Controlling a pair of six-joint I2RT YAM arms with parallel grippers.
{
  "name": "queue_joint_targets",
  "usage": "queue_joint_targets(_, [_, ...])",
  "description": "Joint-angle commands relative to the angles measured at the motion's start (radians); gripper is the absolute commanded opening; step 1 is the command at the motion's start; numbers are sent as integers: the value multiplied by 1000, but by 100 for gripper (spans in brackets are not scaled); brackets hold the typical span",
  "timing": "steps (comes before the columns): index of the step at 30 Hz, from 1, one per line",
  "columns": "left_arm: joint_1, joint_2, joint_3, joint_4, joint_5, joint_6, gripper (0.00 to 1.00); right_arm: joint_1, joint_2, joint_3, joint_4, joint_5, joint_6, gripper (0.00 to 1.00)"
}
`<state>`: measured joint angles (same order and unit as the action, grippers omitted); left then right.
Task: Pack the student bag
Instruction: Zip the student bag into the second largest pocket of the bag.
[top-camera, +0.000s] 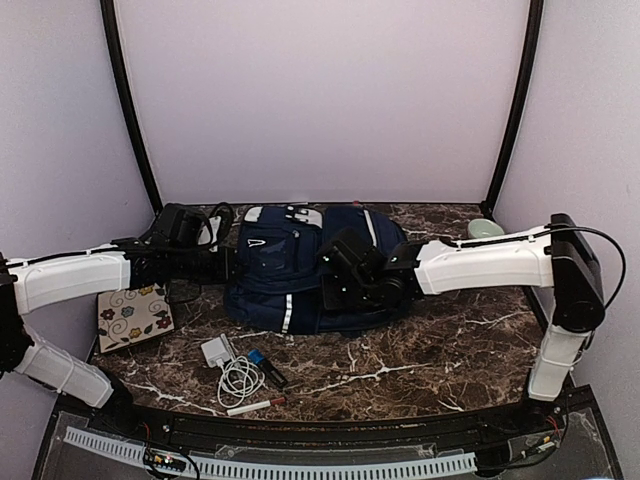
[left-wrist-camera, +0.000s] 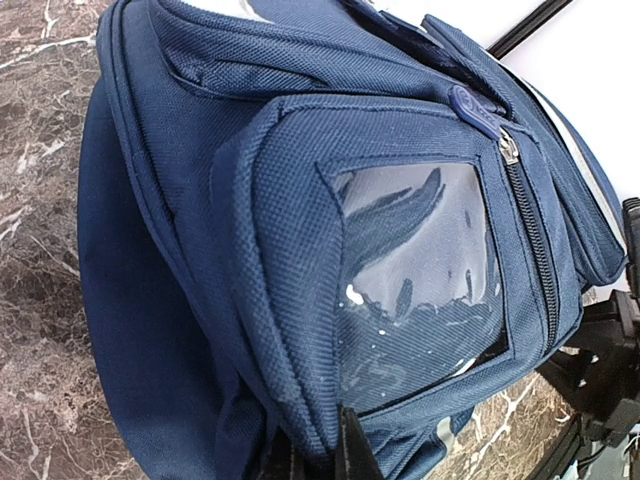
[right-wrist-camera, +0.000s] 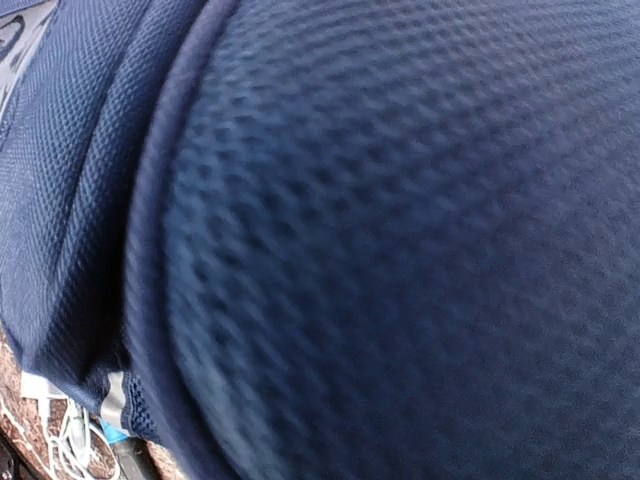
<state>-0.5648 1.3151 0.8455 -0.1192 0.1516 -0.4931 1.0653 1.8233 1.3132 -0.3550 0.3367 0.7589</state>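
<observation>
The student bag (top-camera: 290, 270), dark navy with a thin white stripe, lies on the marble table (top-camera: 440, 350) at mid-back. My left gripper (top-camera: 232, 264) reaches its left side. In the left wrist view the bag (left-wrist-camera: 290, 230) shows a front pocket with a clear window, and my left gripper (left-wrist-camera: 318, 452) is shut on a fold of the pocket's lower corner, with fabric pinched between the dark fingers (left-wrist-camera: 353, 450). My right gripper (top-camera: 333, 280) rests against the bag's middle from the right. Its own view is filled with blurred navy fabric (right-wrist-camera: 380, 240); its fingers are hidden, and I cannot see whether they pinch cloth.
A floral notebook (top-camera: 133, 315) lies front left of the bag. A white charger with coiled cable (top-camera: 232, 368), a small blue item (top-camera: 258, 357), a black marker (top-camera: 273, 375) and a red-capped pen (top-camera: 255, 405) sit in front. A black object with cords (top-camera: 185, 225) is back left, and a pale green object (top-camera: 485, 229) back right.
</observation>
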Motion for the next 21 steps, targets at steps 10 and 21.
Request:
queue_joint_targets(10, [19, -65, 23, -135, -256, 147, 0, -161, -299, -282, -131, -182, -56, 0])
queue_joint_targets(21, [136, -132, 44, -185, -278, 172, 0, -361, -416, -352, -233, -288, -204, 0])
